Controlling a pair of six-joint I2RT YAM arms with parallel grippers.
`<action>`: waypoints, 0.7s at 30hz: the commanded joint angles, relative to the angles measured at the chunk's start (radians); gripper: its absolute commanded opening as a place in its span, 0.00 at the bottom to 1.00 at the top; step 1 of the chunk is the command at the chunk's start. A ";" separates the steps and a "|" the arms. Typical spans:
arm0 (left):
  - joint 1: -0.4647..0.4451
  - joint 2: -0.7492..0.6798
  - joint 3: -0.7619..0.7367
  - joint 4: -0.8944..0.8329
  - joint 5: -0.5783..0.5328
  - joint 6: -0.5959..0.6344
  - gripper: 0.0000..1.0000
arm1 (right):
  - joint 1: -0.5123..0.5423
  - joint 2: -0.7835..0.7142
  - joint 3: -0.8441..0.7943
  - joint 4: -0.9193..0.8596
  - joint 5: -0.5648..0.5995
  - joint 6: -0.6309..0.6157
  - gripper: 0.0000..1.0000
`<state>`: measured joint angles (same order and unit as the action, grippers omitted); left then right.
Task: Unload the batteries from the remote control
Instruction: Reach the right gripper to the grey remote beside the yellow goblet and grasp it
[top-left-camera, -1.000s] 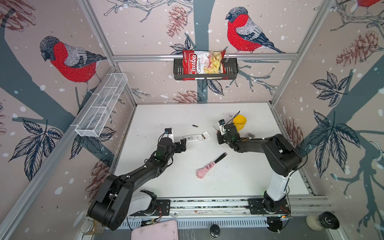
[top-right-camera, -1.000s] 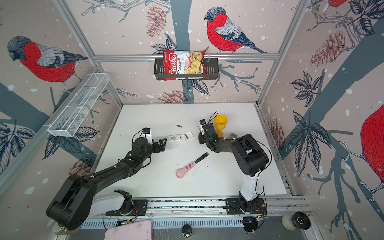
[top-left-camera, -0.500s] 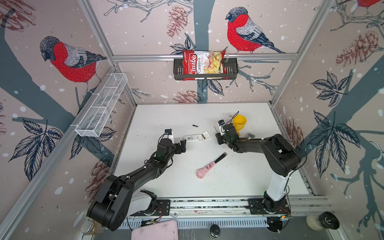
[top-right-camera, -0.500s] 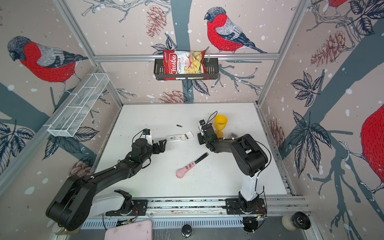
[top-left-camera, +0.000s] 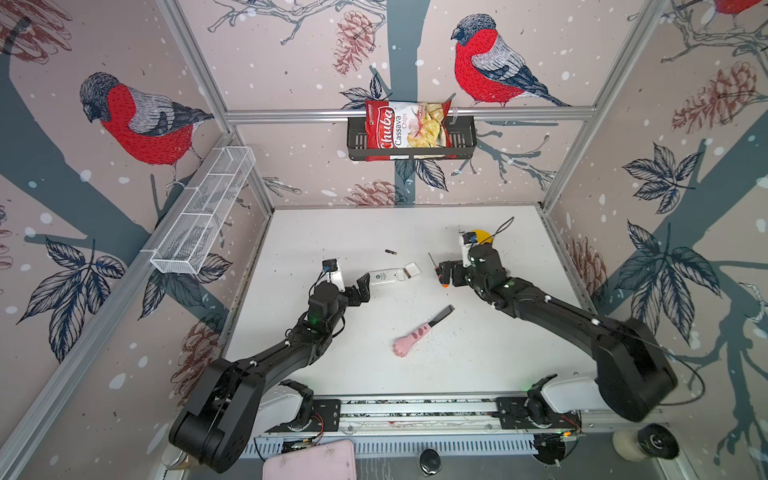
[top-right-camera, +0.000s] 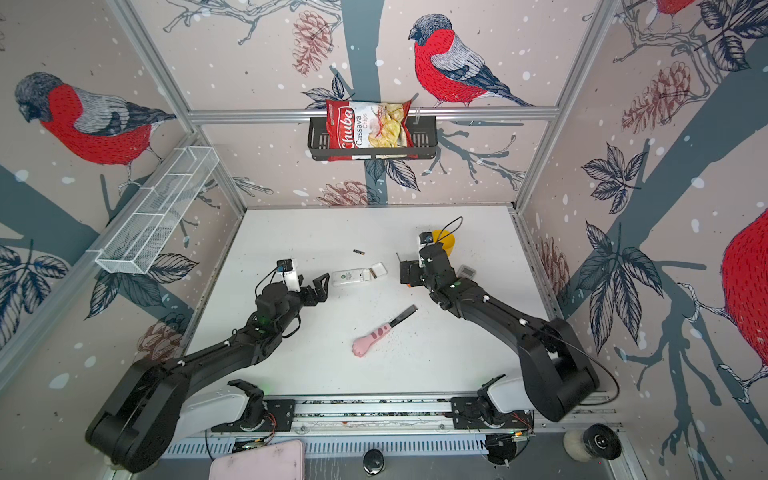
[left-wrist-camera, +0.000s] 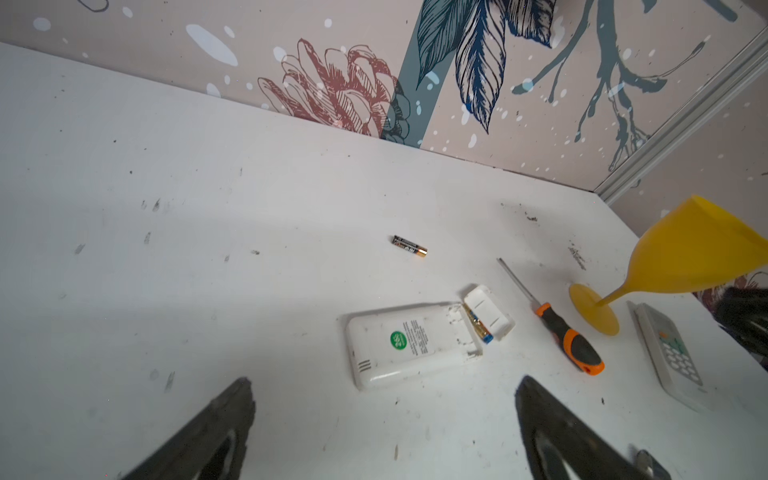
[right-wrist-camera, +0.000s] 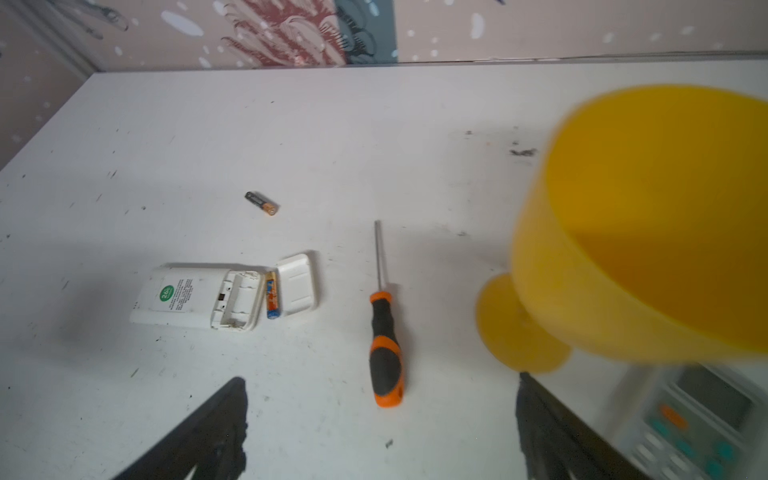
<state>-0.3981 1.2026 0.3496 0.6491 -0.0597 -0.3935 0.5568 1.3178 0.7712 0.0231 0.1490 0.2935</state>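
Beside the remote control (top-left-camera: 386, 277), off its open end, the right gripper (right-wrist-camera: 380, 377) is now seen spread wide and empty, where its fingers were drawn close together a second ago. It has risen higher and shifted a little to the right. The orange-and-black screwdriver (right-wrist-camera: 385, 353) is left lying flat on the table (top-left-camera: 332, 232) between those fingers, just beyond the detached cover (right-wrist-camera: 296, 284). At the remote's closed end, the left gripper (left-wrist-camera: 385, 379) is held fully open as before, with nothing gripped and its tips just short of the casing. A loose battery (top-left-camera: 390, 252) is found where it was, on the bare table near the remote's long side toward the back wall, apart from it. A second battery (right-wrist-camera: 272, 300) is seen lying crosswise between the remote's open compartment and the cover, just beside both.
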 joint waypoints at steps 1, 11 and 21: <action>-0.001 0.038 0.083 -0.015 0.030 -0.003 0.97 | -0.058 -0.169 -0.085 -0.124 0.072 0.116 0.99; -0.001 0.096 0.121 -0.120 0.012 -0.044 0.97 | -0.382 -0.427 -0.196 -0.181 0.058 0.298 0.95; -0.018 0.031 0.097 -0.144 -0.010 0.017 0.97 | -0.542 0.052 0.020 -0.162 -0.144 0.252 0.90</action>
<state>-0.4110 1.2407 0.4507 0.5079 -0.0597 -0.4065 0.0204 1.2854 0.7307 -0.1211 0.0608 0.5922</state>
